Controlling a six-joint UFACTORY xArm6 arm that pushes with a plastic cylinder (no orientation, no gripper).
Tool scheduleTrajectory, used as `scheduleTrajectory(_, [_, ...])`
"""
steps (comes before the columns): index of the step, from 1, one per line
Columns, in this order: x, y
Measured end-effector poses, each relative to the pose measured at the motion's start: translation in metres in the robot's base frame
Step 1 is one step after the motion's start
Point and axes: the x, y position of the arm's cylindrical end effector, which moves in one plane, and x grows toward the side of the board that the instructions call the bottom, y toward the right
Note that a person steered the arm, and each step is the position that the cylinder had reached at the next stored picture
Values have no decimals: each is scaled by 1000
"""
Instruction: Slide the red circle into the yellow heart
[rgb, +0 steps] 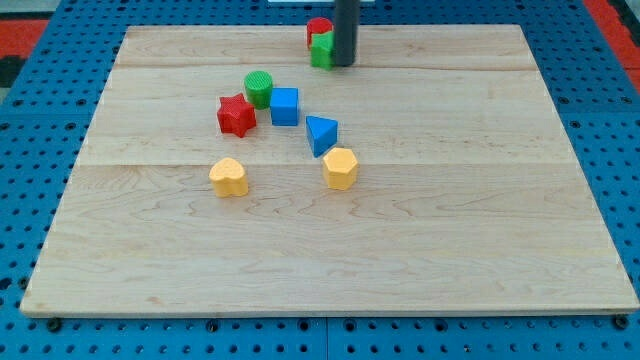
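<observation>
Bare board below the blocks, red circle at the top edge.
The yellow heart (229, 177) sits nearest, well apart from the red circle (319, 28), a small cylinder touching a green block (321, 51); my tip (343, 64), a bare rod holding nothing, stands just right of both.

Rod (344, 30): one straight cylinder, dark grey to black, matte, plain surface with a faint lighter sheen down its left side. Enters at the top centre of the frame. My tip (343, 64): blunt, flat-ended, same dark colour, same width as the shaft.
</observation>
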Motion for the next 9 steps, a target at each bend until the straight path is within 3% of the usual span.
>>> scheduleTrajectory(1, [2,76])
scheduleTrajectory(2, [-33,86])
scheduleTrajectory(3, [-67,57])
scheduleTrajectory(4, [-70,2])
scheduleTrajectory(6, [-13,-107])
scheduleTrajectory(7, [-15,-64])
scheduleTrajectory(8, [-49,-75])
scheduleTrajectory(9, [-63,-137])
